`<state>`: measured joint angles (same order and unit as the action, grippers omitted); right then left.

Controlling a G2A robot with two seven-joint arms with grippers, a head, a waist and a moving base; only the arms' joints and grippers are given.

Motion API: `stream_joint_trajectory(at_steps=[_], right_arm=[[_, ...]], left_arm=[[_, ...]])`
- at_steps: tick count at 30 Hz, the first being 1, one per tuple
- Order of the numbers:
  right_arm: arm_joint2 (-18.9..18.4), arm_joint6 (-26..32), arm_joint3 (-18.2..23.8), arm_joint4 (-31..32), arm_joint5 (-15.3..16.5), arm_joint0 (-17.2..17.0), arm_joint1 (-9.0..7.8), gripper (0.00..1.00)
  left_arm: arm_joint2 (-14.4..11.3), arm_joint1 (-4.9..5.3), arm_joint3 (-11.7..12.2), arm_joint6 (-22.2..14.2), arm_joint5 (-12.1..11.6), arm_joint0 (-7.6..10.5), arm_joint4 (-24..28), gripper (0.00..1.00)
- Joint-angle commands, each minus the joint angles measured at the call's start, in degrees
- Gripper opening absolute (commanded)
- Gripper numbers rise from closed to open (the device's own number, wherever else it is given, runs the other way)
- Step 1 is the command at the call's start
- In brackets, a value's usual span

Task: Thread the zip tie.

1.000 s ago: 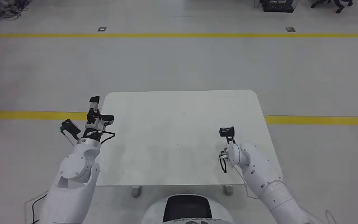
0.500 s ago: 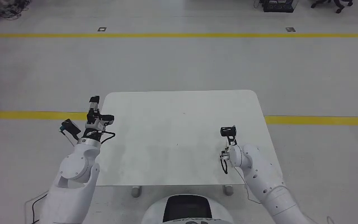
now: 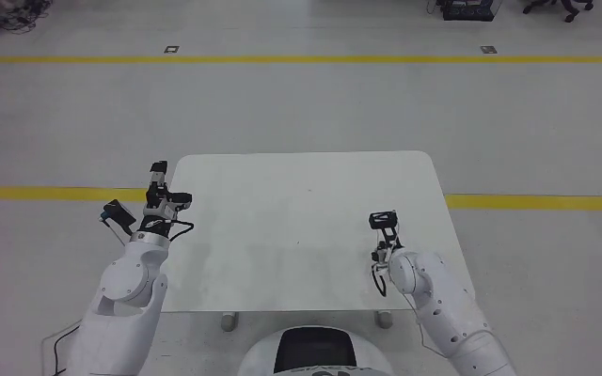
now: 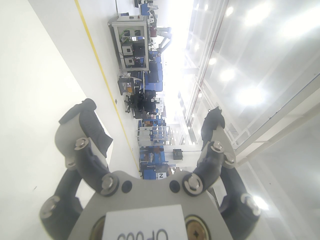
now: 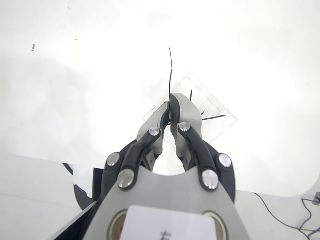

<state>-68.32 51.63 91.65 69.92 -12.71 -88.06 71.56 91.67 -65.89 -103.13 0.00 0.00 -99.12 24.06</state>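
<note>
The zip tie (image 5: 170,76) is a very thin black strip, straight, with a small step about half way along it. The right end effector (image 5: 170,106) has its two fingers pressed together on the lower part of the strip, so it is fully closed on it. The free tail stands out beyond the fingertips and narrows to a fine point. The held tie is above the white worktop (image 3: 301,188), over its right near part, close to the front edge.

Just under the fingertips a clear square tray (image 5: 217,106) lies flat on the worktop. Inside it are more black ties (image 5: 213,117). I count perhaps two or three short pieces, but the fingers cover part of the tray, so this number is not sure. So there is one tie in the grip, one tray and a few spare ties.

The left end effector (image 4: 150,108) is at the left edge of the worktop. Its two dark fingers are spread wide apart and there is nothing between them.

Each wrist plate carries one white label, the left label (image 4: 143,222) and the right label (image 5: 165,223). Both have dark print that is cut by the frame edge.
</note>
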Motion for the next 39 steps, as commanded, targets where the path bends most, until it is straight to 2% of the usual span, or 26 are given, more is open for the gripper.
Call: stream_joint_trajectory(at_steps=[1,12,25,33,39], right_arm=[[-0.39,-0.95,0.53,-0.12,0.76,-0.60,-0.10,0.00],[-1.21,-6.29,1.66,1.29,5.58,-2.83,-0.54,0.00],[-4.45,-11.28,2.83,-4.00,11.87,-5.39,-1.11,0.00],[-8.56,-10.44,0.63,-15.29,16.35,-5.22,-1.44,0.00],[-12.49,-5.80,-5.28,-27.78,20.47,-2.76,-1.81,0.00]], left_arm=[[0.00,0.00,0.00,0.00,0.00,0.00,0.00,1.00],[0.00,0.00,0.00,0.00,0.00,0.00,0.00,1.00],[0.00,0.00,0.00,0.00,0.00,0.00,0.00,1.00],[0.00,0.00,0.00,0.00,0.00,0.00,0.00,1.00],[0.00,0.00,0.00,0.00,0.00,0.00,0.00,1.00]])
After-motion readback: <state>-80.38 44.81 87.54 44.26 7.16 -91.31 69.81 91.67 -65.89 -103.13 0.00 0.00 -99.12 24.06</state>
